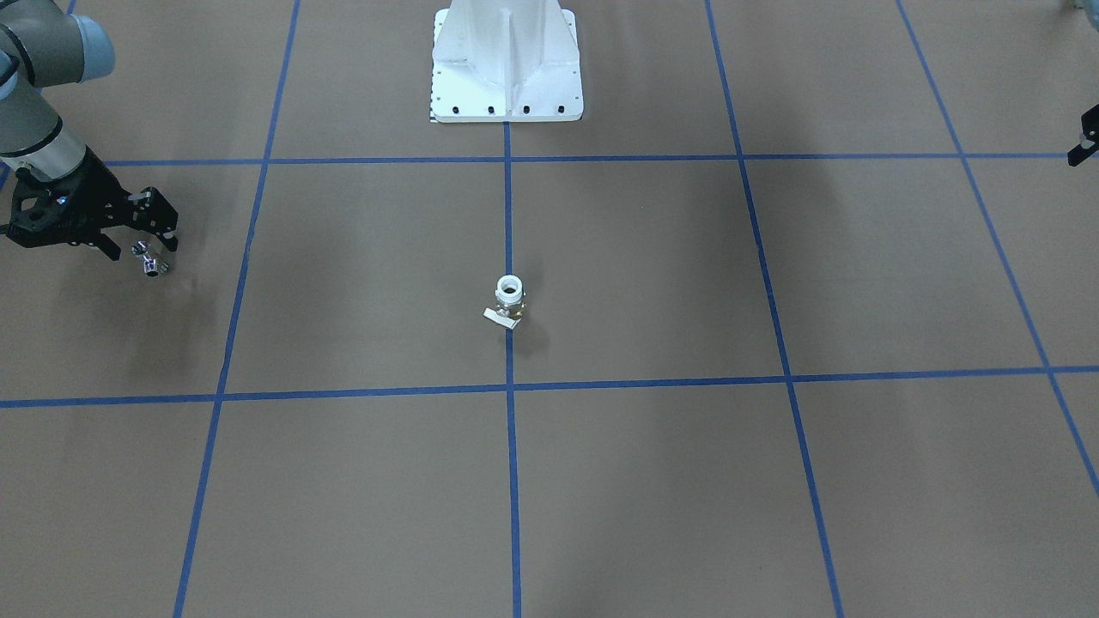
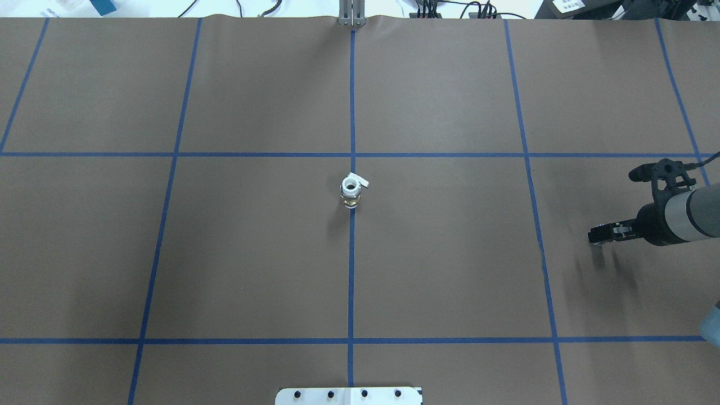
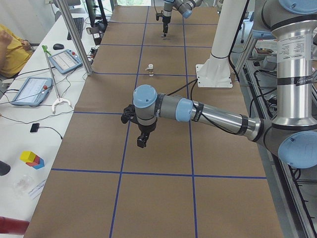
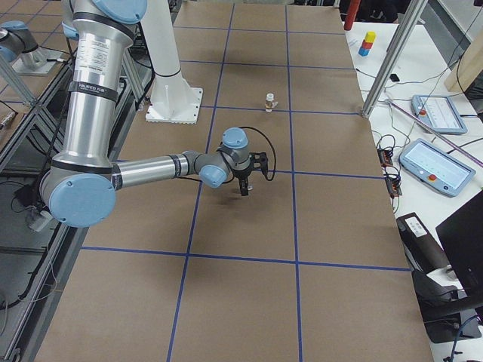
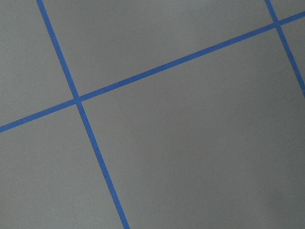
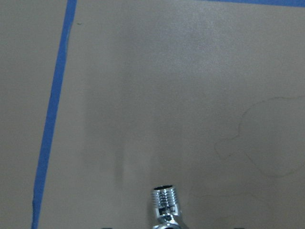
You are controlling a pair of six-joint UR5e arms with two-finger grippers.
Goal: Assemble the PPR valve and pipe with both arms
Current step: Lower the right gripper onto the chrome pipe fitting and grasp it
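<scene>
The right pincer is closing around the chrome pipe, well apart from the PPR valve, which stands upright on the worktop's centre tape line. I cannot tell whether the left pincer is open or closed. A careless nudge could topple the upright valve. The pipe is not yet held and might twist during mating.

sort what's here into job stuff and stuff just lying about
Job: white-collared brass PPR valve; short chrome pipe fitting, with the right end effector closing around it; left end effector.
Lying about: white metal pedestal base; red, yellow and blue toy blocks; grey touchscreen tablets.
</scene>
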